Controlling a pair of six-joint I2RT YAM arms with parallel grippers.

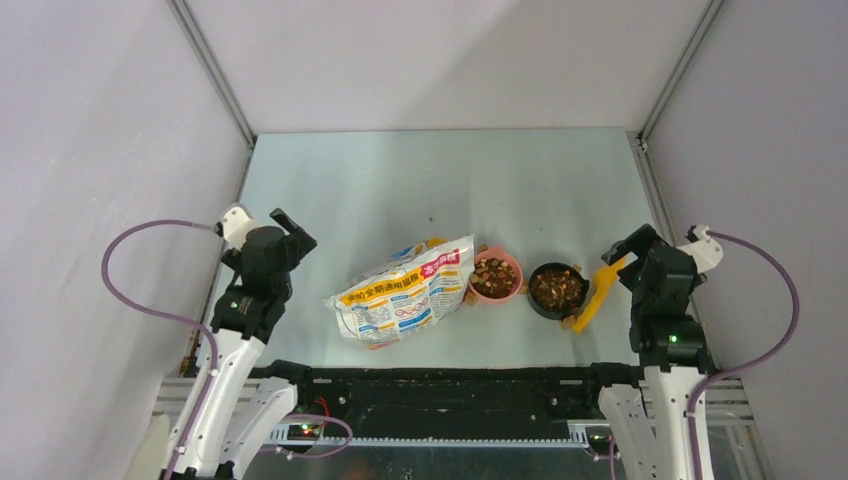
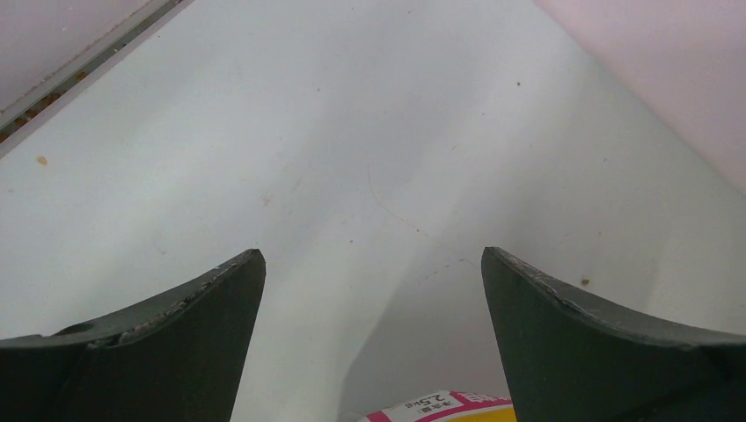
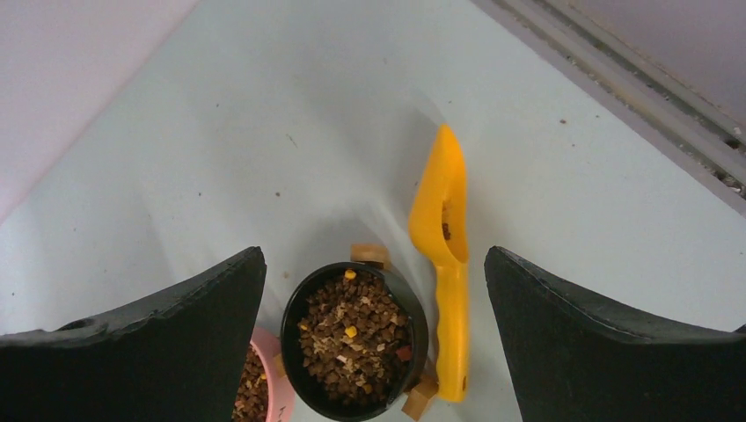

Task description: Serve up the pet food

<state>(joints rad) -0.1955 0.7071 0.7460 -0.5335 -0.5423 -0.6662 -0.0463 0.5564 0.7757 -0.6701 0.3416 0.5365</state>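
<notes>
The right fingers [image 3: 176, 343] were seen spread wide above the surface [image 3: 264, 132], with nothing pinched between them. The pet food [image 3: 352, 338] was found heaped in a black bowl [image 3: 419, 327], which lay below the gap between those fingers and nearer to the finger at the left of the right wrist view. More of the brown pellets were seen in a pink bowl [image 3: 280, 400] just beside the black one and partly hidden behind that same finger. Neither bowl was touched by the fingers.

A yellow scoop [image 3: 444, 255] was laid on the surface just beside the black bowl, on the side away from the pink bowl. Its handle ran along the bowl's wall, and a few pellets were left in its hollow. It, too, lay within the gap between the right fingers and was not gripped. Small tan blocks [image 3: 369, 255] were noted at the bowl's far rim and by the end of the scoop's handle.

The left fingers [image 2: 158, 343] were likewise spread, with nothing between them, over bare surface. In the top view they were well apart from both bowls. A printed bag [image 1: 405, 290] was lying flat between them and the pink bowl, one corner reaching that bowl's rim. Only a pink and yellow edge of the bag was caught at the bottom of the left wrist view.
</notes>
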